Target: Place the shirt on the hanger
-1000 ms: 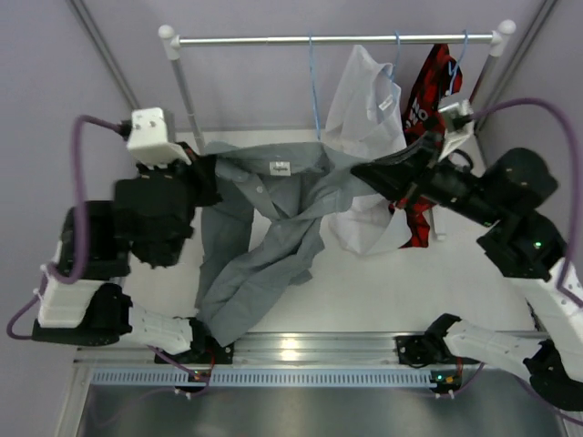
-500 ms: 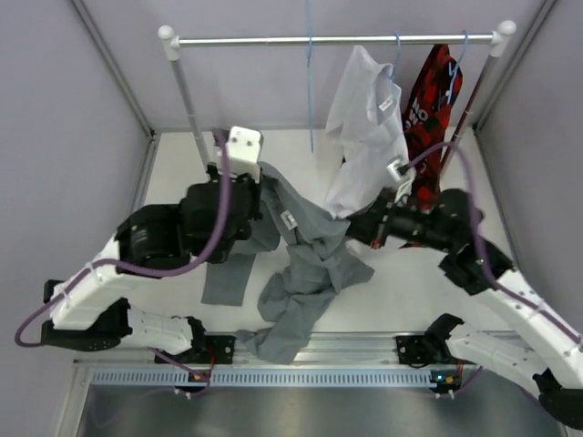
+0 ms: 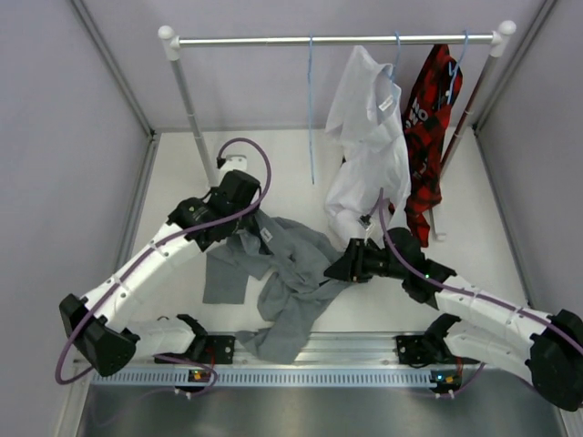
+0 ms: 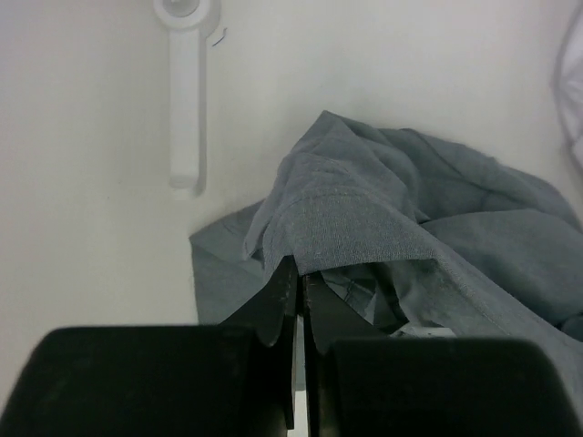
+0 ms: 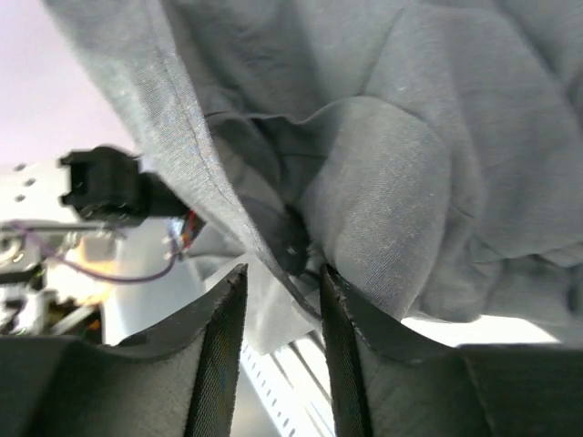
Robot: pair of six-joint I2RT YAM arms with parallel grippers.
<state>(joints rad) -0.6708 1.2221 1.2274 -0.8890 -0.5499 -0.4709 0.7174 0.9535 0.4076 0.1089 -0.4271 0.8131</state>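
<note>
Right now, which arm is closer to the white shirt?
Right. The right fingers sit just below the white shirt's hem; the left fingers are farther off, across the grey shirt.

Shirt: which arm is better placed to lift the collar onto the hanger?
Probably left: the left claw pinches the shirt by its white neck label; the right claw is open at a fold away from it.

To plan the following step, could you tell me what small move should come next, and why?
Probably close the right tool on the shirt first. The left tool pinches the shirt, the right tool is open at a fold, yet the shirt lies crumpled on the table, while the hanger hangs bare.
</note>
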